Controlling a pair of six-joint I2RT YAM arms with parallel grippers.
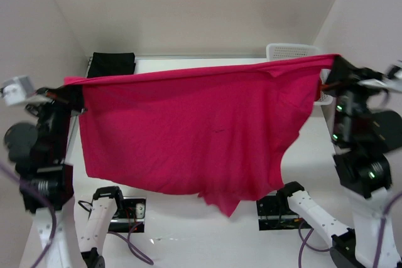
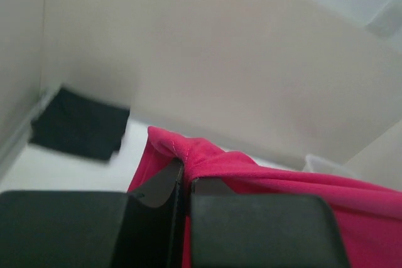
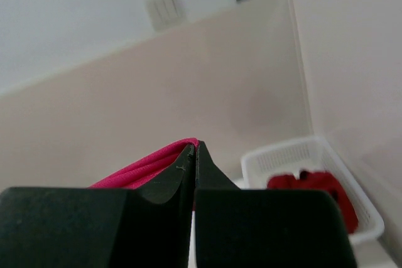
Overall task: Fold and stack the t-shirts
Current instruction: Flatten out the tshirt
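A white table (image 1: 207, 243) is being enclosed on three sides by plain beige walls (image 1: 188, 4) and is being softly, evenly lit.

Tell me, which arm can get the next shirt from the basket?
Right, probably. The white basket sits in the far right corner close to the right gripper, with a red shirt inside. The left gripper is at the other side, near the black shirt. Both are shut on the pink shirt now.

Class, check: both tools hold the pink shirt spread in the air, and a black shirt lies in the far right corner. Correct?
No. The top view shows the black shirt in the far left corner. The left tool and the right tool hold the pink shirt spread in the air.
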